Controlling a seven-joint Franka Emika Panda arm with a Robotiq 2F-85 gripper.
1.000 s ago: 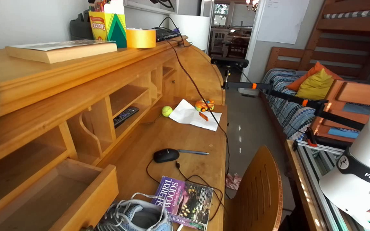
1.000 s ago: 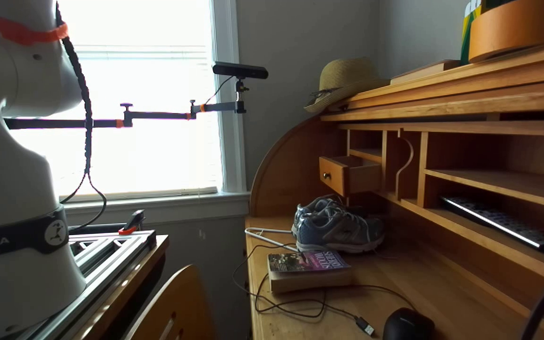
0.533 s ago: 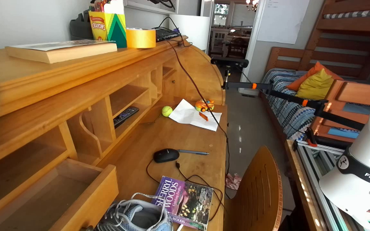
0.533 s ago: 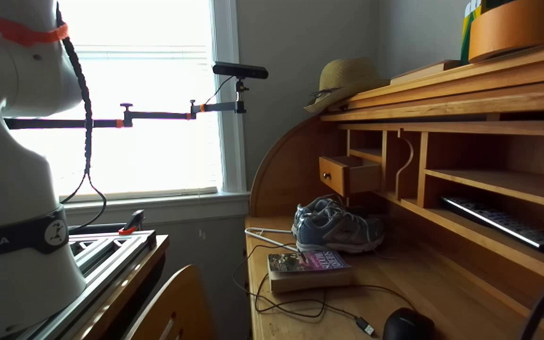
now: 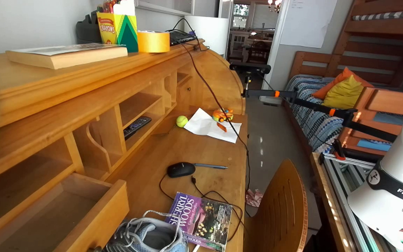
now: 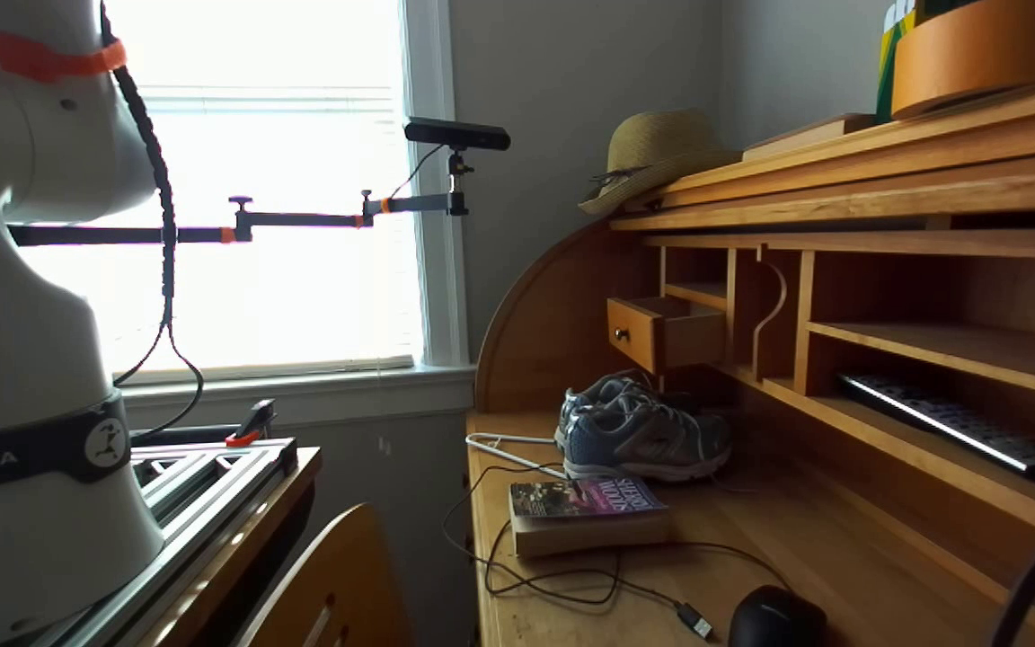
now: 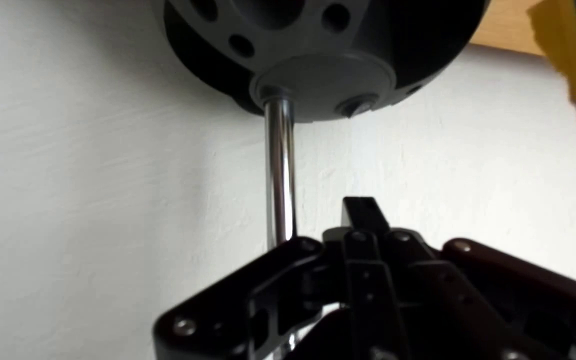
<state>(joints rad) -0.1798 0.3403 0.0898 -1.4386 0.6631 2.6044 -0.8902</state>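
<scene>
Gripper (image 7: 368,212): near side of the wrist view, right of centre.
Jaws: clenched, tips drawn together; whether anything thin is caught between them, cannot tell.
Metal rod (image 7: 281,175): polished, left of the jaws' tips; near end passes out of sight at the gripper's linkage; contact not determinable.
Round dark piece (image 7: 323,75): pierced with holes, beyond the jaws and apart from them; far end of the rod meets its grey cap.
Pale backdrop (image 7: 143,225): textured, behind rod and jaws.
Upper surface (image 5: 9,75): wooden desk top; book (image 5: 68,56) lying flat toward the left.
Crayon box (image 5: 117,29): upright, right of the book; matching yellow and green show at the far right of the wrist view.
Tape roll (image 5: 153,42): orange, just right of the crayon box.
Black object (image 5: 86,31): left of the crayon box, partly hidden.
Drawer (image 6: 634,332): pulled out, above the shoes (image 6: 643,440).
Lower surface (image 5: 173,148): carries mouse (image 5: 180,169), pen (image 5: 210,166) to its right, paperback (image 5: 201,220) nearer.
Arm (image 5: 390,203): white, base right of the desk in an exterior view.
</scene>
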